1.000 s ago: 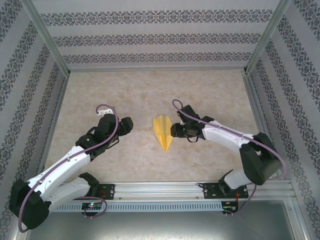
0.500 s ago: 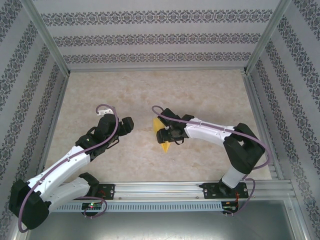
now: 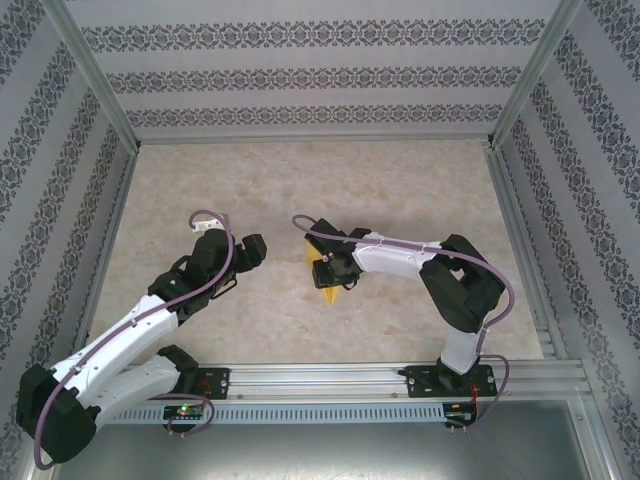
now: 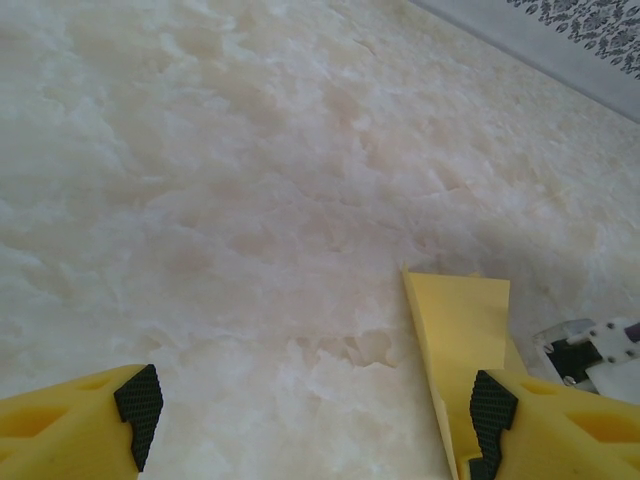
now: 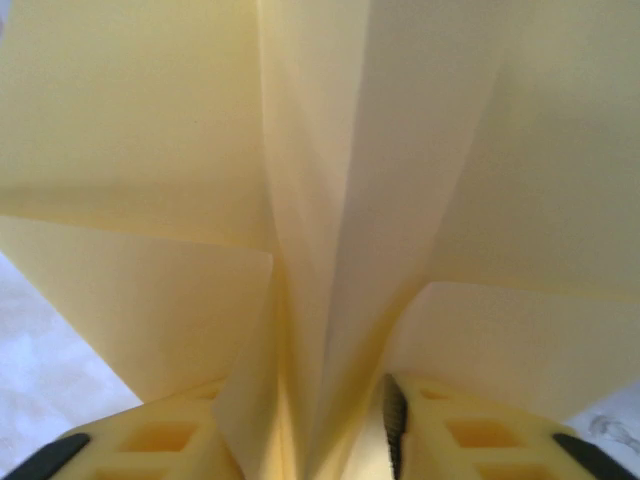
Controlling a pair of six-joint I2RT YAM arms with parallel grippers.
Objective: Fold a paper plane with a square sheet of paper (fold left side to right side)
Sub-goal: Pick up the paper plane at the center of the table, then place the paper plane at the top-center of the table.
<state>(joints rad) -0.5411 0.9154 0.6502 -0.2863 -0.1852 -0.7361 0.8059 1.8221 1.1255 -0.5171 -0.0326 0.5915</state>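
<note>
Top external view: paper plane (image 3: 313,251) lies near the middle of the worktop (image 3: 420,180), nose toward the near edge. The right gripper (image 3: 331,272) sits directly over it and hides most of the body. We see one tail corner and the nose tip.

Right wrist view: the centre crease runs up from between the fingers (image 5: 170,440), and the wing panels spread to either side. Paper fills the gap between them, so we record this gripper as still closing on the plane's centre fold.

The left gripper (image 3: 256,250) is held high above the table, off to the left of the plane, and not touching it. Its jaws are wide apart with nothing between them. In the left wrist view, bare worktop lies between its fingers, and the plane's tail edge shows beyond one of them.

Progress, our judgement:
- Done: the sheet is no longer a flat square. It has a dart shape, a centre crease and triangular wings.
- Left: probably only firming the centre fold, setting the wings and letting go.
- We cannot tell from these views how sharp the creases are.
</note>
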